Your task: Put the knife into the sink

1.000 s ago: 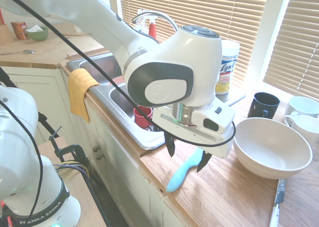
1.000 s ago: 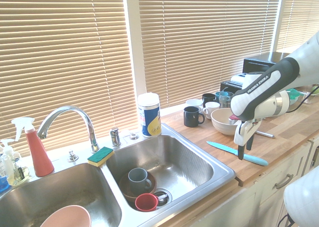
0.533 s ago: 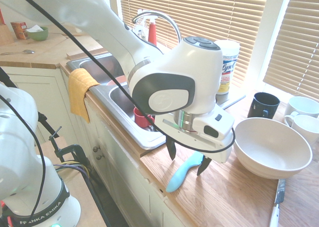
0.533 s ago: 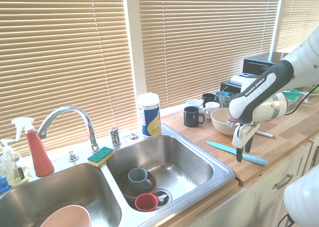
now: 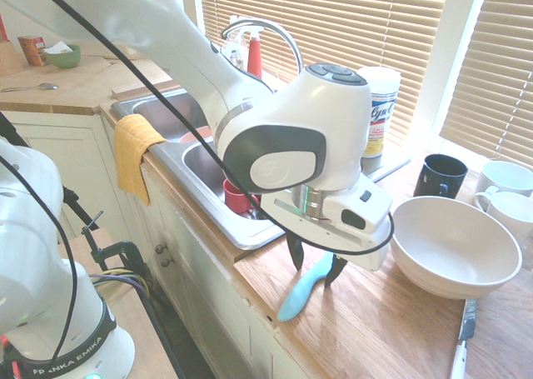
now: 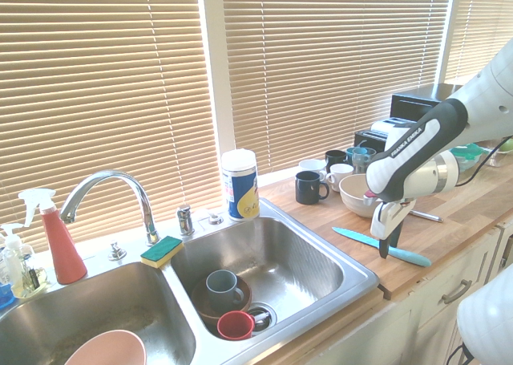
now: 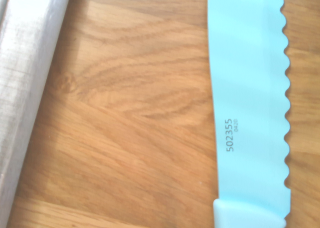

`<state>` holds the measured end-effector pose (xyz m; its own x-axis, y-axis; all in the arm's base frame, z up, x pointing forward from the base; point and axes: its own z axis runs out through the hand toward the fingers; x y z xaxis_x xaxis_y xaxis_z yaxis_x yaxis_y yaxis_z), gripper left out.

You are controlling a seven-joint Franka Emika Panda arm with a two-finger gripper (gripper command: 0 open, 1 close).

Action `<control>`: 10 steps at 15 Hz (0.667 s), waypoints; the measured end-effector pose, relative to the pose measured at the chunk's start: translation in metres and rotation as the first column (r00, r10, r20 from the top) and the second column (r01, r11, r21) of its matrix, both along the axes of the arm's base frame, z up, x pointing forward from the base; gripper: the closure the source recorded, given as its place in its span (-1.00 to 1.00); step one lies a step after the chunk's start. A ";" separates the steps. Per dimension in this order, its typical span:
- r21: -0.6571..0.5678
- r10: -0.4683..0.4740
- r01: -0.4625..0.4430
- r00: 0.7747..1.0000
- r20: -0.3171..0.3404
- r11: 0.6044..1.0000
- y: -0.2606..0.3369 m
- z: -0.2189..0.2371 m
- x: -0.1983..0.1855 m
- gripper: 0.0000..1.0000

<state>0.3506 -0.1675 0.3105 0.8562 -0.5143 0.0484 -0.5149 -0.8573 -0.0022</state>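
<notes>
End effector: fingers straddling the knife's handle, narrowing, grip not confirmed.
Knife: lying on wooden surface, at 3 o'clock of sink.

White Franka arm with dark grey joint panels

The glossy white rounded arm carries dark grey oval joint covers and a grey strip lettered "FRANKA EMIKA"; black cables loop along its shell, and the white boxy gripper beneath its silver wrist collar ends in two short black fingers.
</notes>
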 end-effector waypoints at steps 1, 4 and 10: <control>-0.001 0.000 0.000 1.000 0.001 1.000 0.000 0.000 0.000 1.00; -0.001 -0.001 0.001 1.000 0.001 1.000 -0.001 0.000 0.002 1.00; 0.002 -0.018 0.018 1.000 0.007 1.000 -0.004 0.001 0.001 1.00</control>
